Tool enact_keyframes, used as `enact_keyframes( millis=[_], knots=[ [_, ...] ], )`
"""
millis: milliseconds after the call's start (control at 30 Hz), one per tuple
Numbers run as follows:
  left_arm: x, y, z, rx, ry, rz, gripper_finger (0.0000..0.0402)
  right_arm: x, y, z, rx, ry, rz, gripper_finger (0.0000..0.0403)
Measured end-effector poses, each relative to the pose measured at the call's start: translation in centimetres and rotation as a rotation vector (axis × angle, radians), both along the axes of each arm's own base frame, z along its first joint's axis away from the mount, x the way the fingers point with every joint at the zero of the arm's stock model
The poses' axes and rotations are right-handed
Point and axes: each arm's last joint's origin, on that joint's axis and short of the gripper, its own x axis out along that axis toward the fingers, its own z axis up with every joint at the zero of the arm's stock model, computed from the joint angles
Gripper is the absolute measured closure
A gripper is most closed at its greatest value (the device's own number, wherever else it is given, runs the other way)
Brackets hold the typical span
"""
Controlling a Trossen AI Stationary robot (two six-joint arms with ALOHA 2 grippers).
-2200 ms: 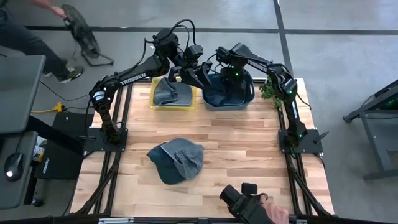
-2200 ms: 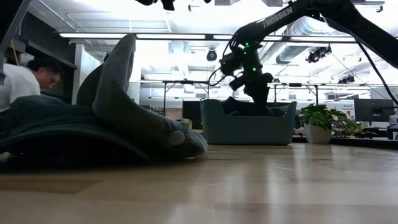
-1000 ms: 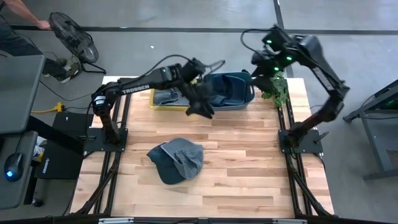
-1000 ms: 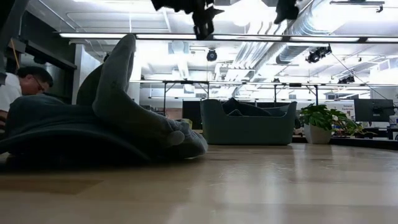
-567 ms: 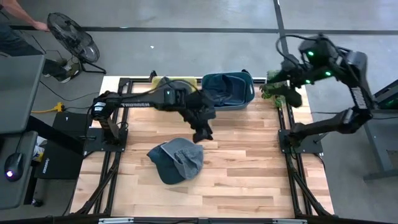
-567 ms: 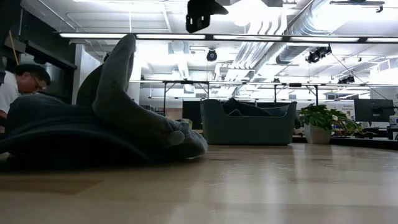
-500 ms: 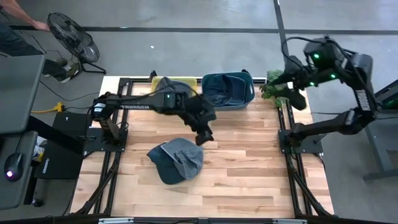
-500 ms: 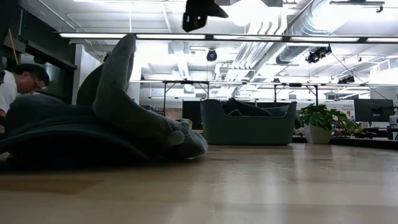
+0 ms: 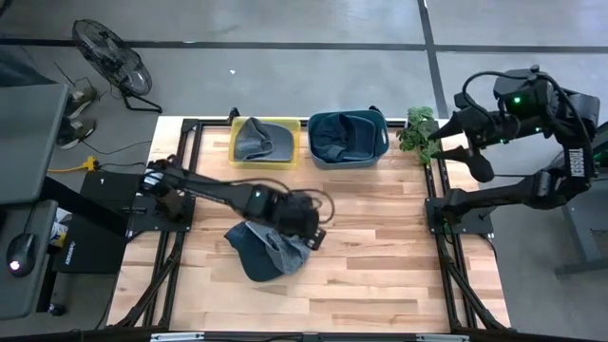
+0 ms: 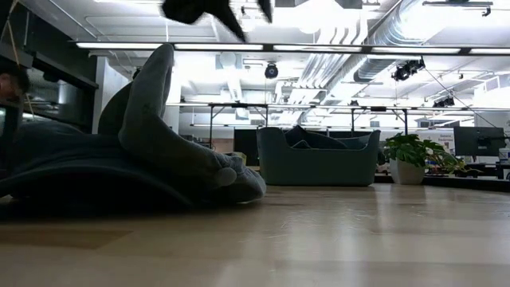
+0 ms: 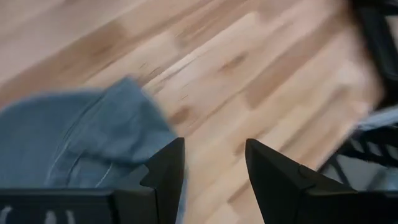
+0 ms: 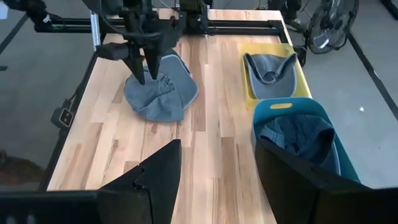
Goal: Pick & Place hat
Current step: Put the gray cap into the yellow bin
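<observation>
A blue-grey hat [image 9: 267,246] lies crumpled on the wooden table near its middle, resting on its lower folds, with one fold standing up [image 10: 151,96]. My left gripper [image 9: 311,231] hovers open well above the hat's right edge; in the left wrist view the hat [image 11: 74,140] lies beside the open fingers [image 11: 166,167], not between them. My right gripper [image 9: 462,146] is open and drawn back high past the table's right edge, touching nothing. From there the hat [image 12: 159,91] and my left gripper [image 12: 145,74] show.
At the far edge a yellow bin [image 9: 237,152] holds a grey hat, and a blue bin [image 9: 380,147] beside it holds a dark blue hat. A potted plant [image 9: 417,130] stands at the far right corner. Bare wood [image 9: 380,247] lies right of the hat.
My left gripper has swung from the far bins toward the table's near edge, sinking a long way and rolling, and now stands over the hat's right edge. My right arm has pulled back and up, past the table's right edge. The hat has not moved.
</observation>
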Motion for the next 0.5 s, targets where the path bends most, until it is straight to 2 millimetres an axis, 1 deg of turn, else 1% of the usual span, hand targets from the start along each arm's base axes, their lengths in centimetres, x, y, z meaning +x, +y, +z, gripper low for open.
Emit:
enact_keyframes(
  millis=[100, 200, 300, 333, 400, 500],
  knots=[
    [-0.7, -1.9, 0.3, -0.021, -0.015, 0.079, 0.0235, -0.1, 0.1, 0.0, -0.003, -0.003, 0.01, 0.0203],
    [-1.6, -4.1, -0.6, -0.013, 0.019, 0.163, 0.0235, -0.1, 0.2, 0.0, 0.005, -0.004, 0.013, 0.0203],
    [-2.3, -5.9, -1.2, -0.011, 0.017, 0.252, 0.0235, 0.0, 0.3, 0.0, 0.025, -0.003, 0.009, 0.0203],
    [-2.3, -6.3, -1.4, -0.023, 0.018, 0.277, 0.0235, 0.0, 0.3, 0.0, 0.032, -0.003, 0.009, 0.0203],
    [-3.1, -7.3, -2.3, -0.004, 0.073, 0.309, 0.0235, 0.0, 0.3, 0.0, 0.04, -0.003, 0.011, 0.0203],
    [-3.7, -8.3, -2.3, -0.026, 0.072, 0.347, 0.0235, 0.0, 0.4, 0.0, 0.052, -0.002, 0.003, 0.0204]
  ],
)
